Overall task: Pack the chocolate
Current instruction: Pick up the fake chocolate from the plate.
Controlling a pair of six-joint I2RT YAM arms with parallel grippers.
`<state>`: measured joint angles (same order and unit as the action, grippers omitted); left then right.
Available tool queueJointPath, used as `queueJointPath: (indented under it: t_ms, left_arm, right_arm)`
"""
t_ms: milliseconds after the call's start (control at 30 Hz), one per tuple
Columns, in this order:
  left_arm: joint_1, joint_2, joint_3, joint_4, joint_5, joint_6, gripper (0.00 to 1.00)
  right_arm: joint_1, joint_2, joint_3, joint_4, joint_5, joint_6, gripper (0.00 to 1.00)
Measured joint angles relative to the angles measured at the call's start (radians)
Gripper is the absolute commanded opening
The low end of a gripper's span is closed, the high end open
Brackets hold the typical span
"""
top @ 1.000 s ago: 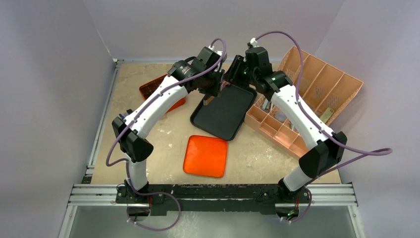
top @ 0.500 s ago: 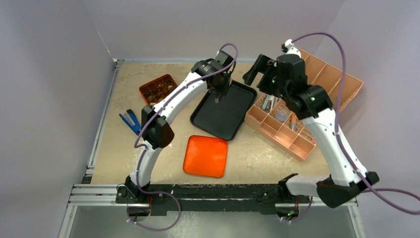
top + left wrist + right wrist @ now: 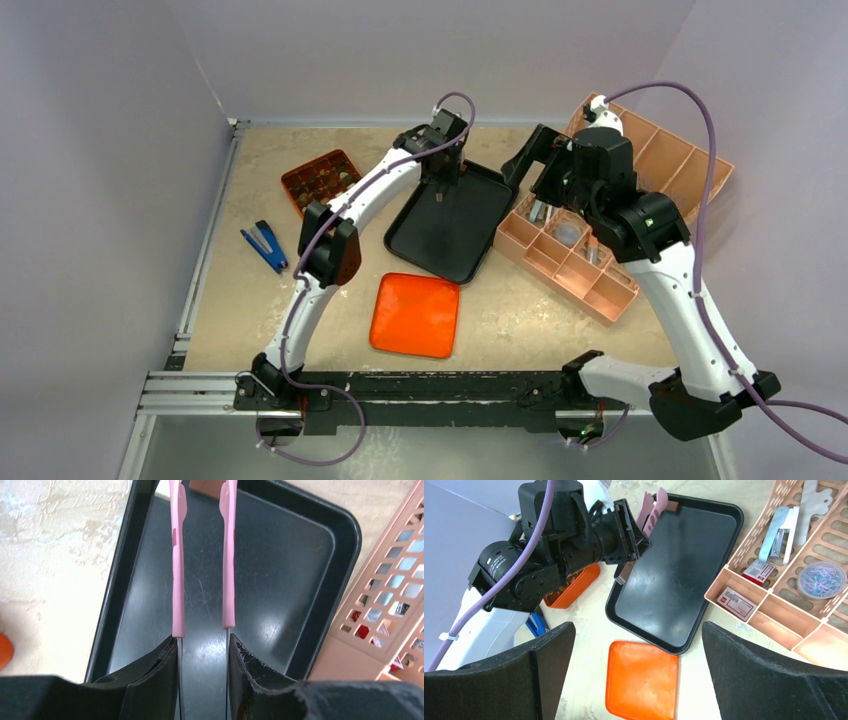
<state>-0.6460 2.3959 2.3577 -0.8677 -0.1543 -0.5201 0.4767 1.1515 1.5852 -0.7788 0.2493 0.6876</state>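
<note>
The right gripper (image 3: pixel 638 630), now spread wide and empty, is being drawn back from the black tray (image 3: pixel 300 555). The pink tweezers (image 3: pixel 177 580) are being held by the left gripper (image 3: pixel 202 649) alone, so picking is probably being prepared. The chocolate (image 3: pixel 322 182) is lying in the black tray.

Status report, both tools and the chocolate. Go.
Left tool shut on pink tweezers over black tray. Right tool open, empty. Chocolate in black tray.
</note>
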Motion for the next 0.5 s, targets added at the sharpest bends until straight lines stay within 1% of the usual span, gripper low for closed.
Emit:
queueJointPath:
  t_ms: [233, 500]
  left_arm:
    - [0.008, 0.026, -0.013, 0.095, 0.026, 0.007, 0.36]
    - [0.007, 0.029, -0.056, 0.126, 0.047, 0.007, 0.38]
  right_arm:
    - [0.000, 0.017, 0.000, -0.001, 0.006, -0.004, 0.99]
    - [0.000, -0.021, -0.014, 0.002, 0.047, -0.036, 0.99]
